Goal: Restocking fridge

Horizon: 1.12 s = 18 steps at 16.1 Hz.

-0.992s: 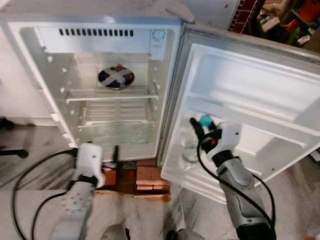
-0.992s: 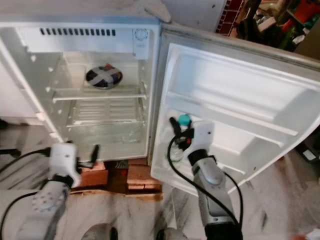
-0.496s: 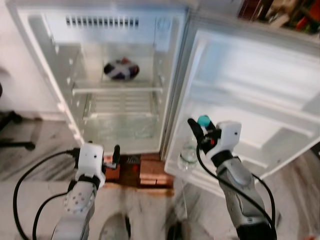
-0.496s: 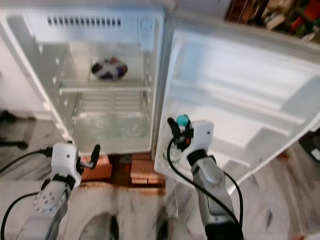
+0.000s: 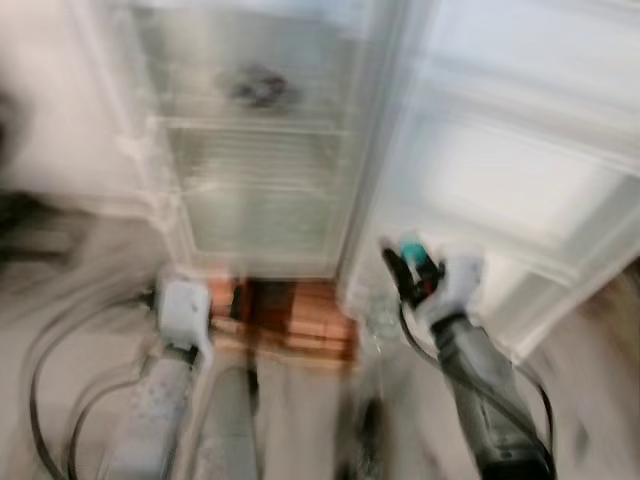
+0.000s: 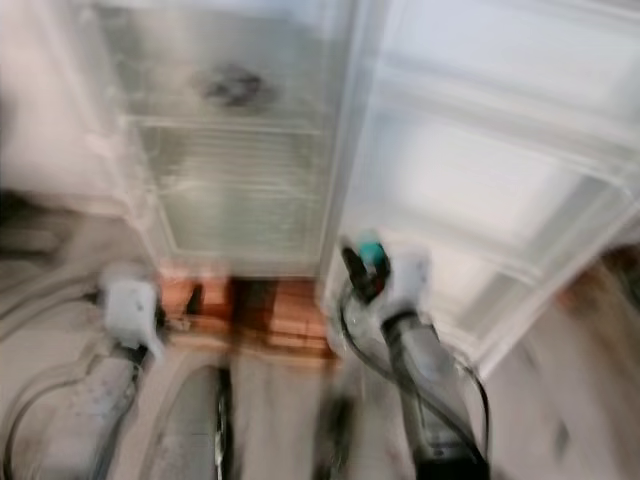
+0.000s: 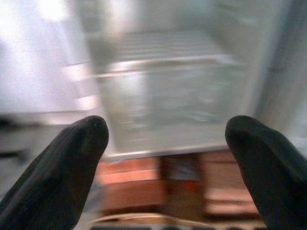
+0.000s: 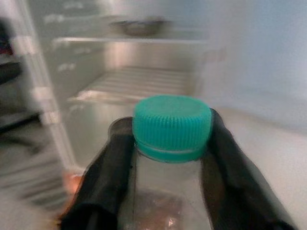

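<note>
— Where is the bottle (image 8: pixel 170 143)?
— The right tool (image 8: pixel 168 163) has its two black fingers (image 8: pixel 108 177) closed on the clear bottle's neck, just under the teal cap (image 8: pixel 172 125), in front of the open fridge door (image 5: pixel 520 170) on the right.

— And the left tool (image 7: pixel 165 143)?
— It holds nothing, its fingers spread wide, low and near the fridge (image 5: pixel 260 170). The head views are blurred. A dark dish (image 6: pixel 232 87) sits on a far shelf (image 5: pixel 255 125), and reddish bricks (image 5: pixel 290 315) lie under the fridge.

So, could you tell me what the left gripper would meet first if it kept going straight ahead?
Probably the bricks under the fridge: the open left gripper points at the fridge's lower front edge. The picture is blurred, so depth is uncertain.
</note>
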Available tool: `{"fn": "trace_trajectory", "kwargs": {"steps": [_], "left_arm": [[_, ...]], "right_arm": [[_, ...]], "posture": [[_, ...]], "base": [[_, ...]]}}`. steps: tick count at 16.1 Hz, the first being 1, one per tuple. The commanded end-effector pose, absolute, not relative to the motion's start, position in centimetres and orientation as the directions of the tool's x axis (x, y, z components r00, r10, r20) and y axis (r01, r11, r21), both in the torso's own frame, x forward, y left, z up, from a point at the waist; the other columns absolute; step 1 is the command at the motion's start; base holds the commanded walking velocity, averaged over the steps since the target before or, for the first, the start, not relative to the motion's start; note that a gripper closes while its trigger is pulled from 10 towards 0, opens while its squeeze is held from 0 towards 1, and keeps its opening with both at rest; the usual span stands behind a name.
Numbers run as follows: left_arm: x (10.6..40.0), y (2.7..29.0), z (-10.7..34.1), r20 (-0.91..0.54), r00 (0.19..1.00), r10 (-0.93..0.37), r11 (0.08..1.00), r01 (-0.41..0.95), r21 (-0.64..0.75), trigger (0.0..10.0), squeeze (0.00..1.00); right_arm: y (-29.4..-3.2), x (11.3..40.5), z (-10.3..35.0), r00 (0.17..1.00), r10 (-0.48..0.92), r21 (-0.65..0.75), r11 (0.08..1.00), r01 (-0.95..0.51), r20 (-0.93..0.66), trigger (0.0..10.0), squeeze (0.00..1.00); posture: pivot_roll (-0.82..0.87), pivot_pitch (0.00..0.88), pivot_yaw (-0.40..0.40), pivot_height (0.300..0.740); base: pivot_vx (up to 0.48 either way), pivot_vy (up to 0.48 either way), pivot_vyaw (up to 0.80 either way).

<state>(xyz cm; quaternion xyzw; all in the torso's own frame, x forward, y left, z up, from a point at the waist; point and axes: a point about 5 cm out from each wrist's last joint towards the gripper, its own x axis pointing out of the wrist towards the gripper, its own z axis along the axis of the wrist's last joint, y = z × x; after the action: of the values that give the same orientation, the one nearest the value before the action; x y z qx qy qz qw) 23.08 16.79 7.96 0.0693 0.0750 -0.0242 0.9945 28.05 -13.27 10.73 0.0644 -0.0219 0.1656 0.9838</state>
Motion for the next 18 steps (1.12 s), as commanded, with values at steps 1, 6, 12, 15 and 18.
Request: {"fn": "trace_trajectory", "kwargs": {"steps": [1,6,12,15,18], "left_arm": [[22.9,16.7,7.5,-0.180,0.983,-0.041,0.988,0.067,0.142,10.0,0.00],[23.1,17.2,8.3,-0.144,0.989,-0.020,0.991,0.039,0.130,10.0,0.00],[23.1,17.1,8.4,-0.136,0.990,-0.032,0.991,0.049,0.126,10.0,0.00],[23.1,17.1,8.4,-0.140,0.989,-0.041,0.990,0.059,0.127,10.0,0.00],[23.0,17.0,8.2,-0.151,0.988,-0.042,0.990,0.062,0.129,10.0,0.00]], "right_arm": [[-13.0,28.0,10.9,0.941,0.328,0.126,0.933,-0.336,0.079,10.0,0.00],[-11.6,28.4,11.0,0.918,0.385,0.116,0.912,-0.394,0.093,10.0,0.00],[-11.4,29.3,12.8,0.915,0.365,0.086,0.920,-0.383,0.172,10.0,0.00],[-11.6,29.8,13.2,0.917,0.351,0.067,0.927,-0.368,0.187,10.0,0.00],[-11.6,29.7,13.1,0.917,0.353,0.059,0.928,-0.369,0.188,10.0,0.00]], "posture": [[0.18,0.106,-0.059,0.603],[0.18,0.112,-0.065,0.603],[0.18,0.124,-0.063,0.603],[0.18,0.128,-0.060,0.603],[0.18,0.132,-0.061,0.603]], "base": [[0.000,0.000,0.00],[0.000,0.000,0.00],[0.051,0.000,0.00],[0.354,0.000,0.00],[0.304,0.000,0.00]]}}
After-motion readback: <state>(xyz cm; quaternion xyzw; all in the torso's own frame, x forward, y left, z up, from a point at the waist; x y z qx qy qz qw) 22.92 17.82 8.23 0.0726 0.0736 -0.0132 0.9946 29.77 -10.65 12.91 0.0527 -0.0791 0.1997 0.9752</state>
